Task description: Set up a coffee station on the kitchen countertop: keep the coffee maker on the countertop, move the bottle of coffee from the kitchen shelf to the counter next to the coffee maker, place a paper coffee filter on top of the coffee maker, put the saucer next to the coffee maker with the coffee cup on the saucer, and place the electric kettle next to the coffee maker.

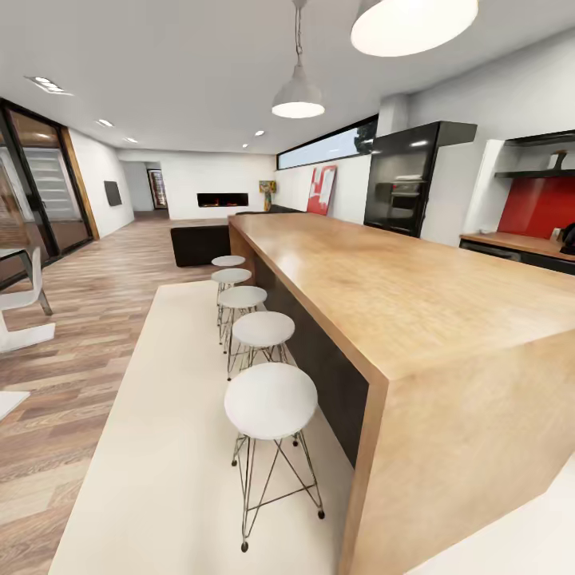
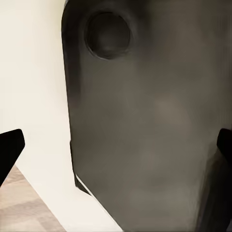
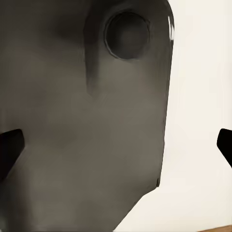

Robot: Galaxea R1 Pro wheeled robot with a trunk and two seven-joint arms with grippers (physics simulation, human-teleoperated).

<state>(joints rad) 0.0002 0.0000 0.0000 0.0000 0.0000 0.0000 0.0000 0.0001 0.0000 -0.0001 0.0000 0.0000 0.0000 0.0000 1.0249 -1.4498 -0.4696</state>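
Head view: no legible writing, brand or label anywhere. A large wooden island bar (image 1: 415, 319) runs from the near right into the room, its top bare. Five white round stools (image 1: 270, 399) on wire legs stand in a row along its side, on a cream rug (image 1: 168, 447) laid over wood-plank flooring (image 1: 72, 351). Far right, a stretch of the kitchen countertop (image 1: 519, 241) shows below a red splashback (image 1: 539, 206) and a dark shelf (image 1: 535, 172); a dark object at its right edge is cut off and cannot be identified. A black tall oven unit (image 1: 403, 188) stands against the white wall. Two white pendant lamps (image 1: 298, 100) hang overhead.

Left wrist view: the left claw (image 2: 116, 150) is released, its dark fingertips (image 2: 9, 147) wide apart at the frame edges. Between them lies a grey robot body panel (image 2: 150, 145); beyond, cream rug and a corner of plank floor.

Right wrist view: the right claw (image 3: 116, 145) is likewise released, nothing between its fingertips (image 3: 8, 147). Grey robot panel (image 3: 82, 145) and cream rug lie ahead.
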